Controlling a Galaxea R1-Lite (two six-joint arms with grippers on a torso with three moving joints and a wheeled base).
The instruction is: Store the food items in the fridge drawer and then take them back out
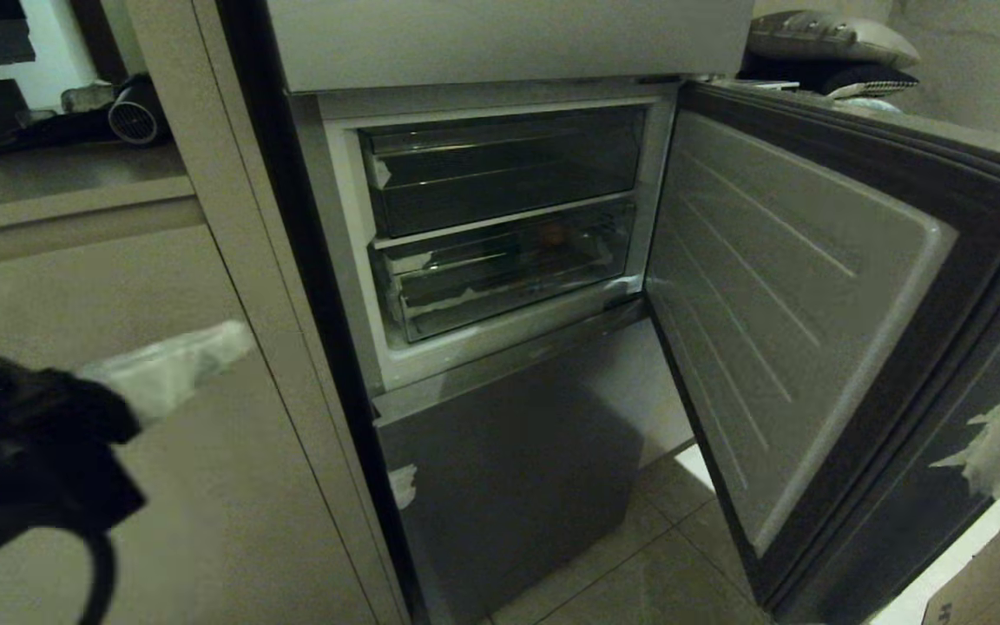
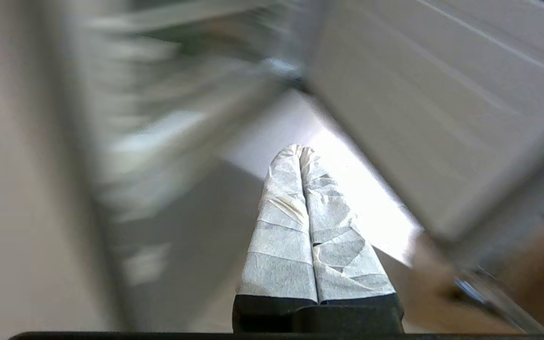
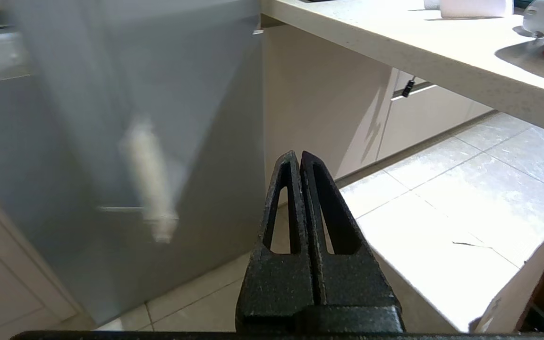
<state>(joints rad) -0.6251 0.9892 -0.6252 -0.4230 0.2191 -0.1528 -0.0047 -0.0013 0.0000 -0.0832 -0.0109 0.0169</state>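
Left gripper [image 1: 222,343], fingers wrapped in white tape, pressed together and empty, sits low at the left of the head view in front of the beige cabinet panel [image 1: 205,486], well apart from the fridge opening. Right gripper [image 3: 299,158], bare black ribbed fingers, clenched on nothing, hangs over the pale tiled floor [image 3: 442,208] near the grey fridge side; it does not show in the head view. Grey fridge door [image 1: 778,330] stands swung open to the right. Inside, wide shallow clear plastic fridge drawer [image 1: 500,282] with ribbed floor and white tape scraps sits in the lower slot. Small round orange-brown fruit-like ball [image 1: 551,233] lies in it toward the back. Darker smoky shallow bin [image 1: 500,169] sits above.
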